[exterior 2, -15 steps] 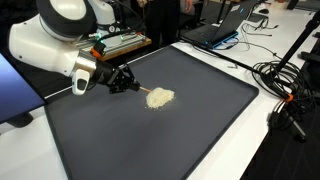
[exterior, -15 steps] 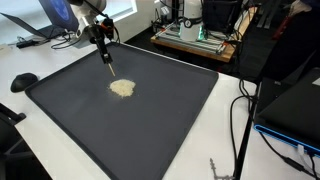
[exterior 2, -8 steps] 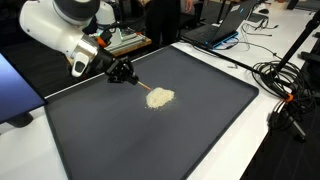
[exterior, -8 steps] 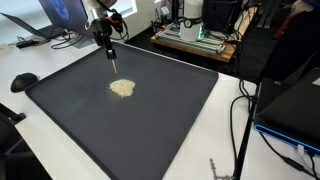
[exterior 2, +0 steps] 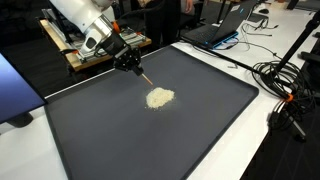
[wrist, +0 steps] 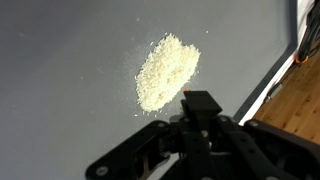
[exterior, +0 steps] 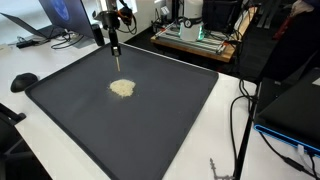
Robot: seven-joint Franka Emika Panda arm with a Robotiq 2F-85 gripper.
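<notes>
The gripper (exterior: 115,47) hangs over the far part of a dark grey rectangular mat (exterior: 170,115), its jaws drawn close together on a thin pale stick (exterior: 117,62) that points down from them toward the mat. In an exterior view the gripper (exterior 2: 132,65) sits tilted, and the thin pale stick (exterior 2: 145,76) slants from it toward a small heap of pale beige grains (exterior 2: 159,98), its lower tip near the heap but apart from it. The heap (exterior: 122,88) lies on the mat, nearer the far edge than the close one, below and slightly to the side of the stick's tip; whether the tip touches the mat cannot be told. In the wrist view the gripper (wrist: 200,110) comes in from the bottom edge as a dark shape, with the heap (wrist: 167,72) spread in a slanted oval just ahead of it on the grey surface. The mat (exterior 2: 200,135) rests on a white table (exterior: 40,62). A black rounded object (exterior: 23,81) lies on the table just beside the mat's corner, and loose black cables (exterior 2: 285,80) trail beside the mat's opposite side.
</notes>
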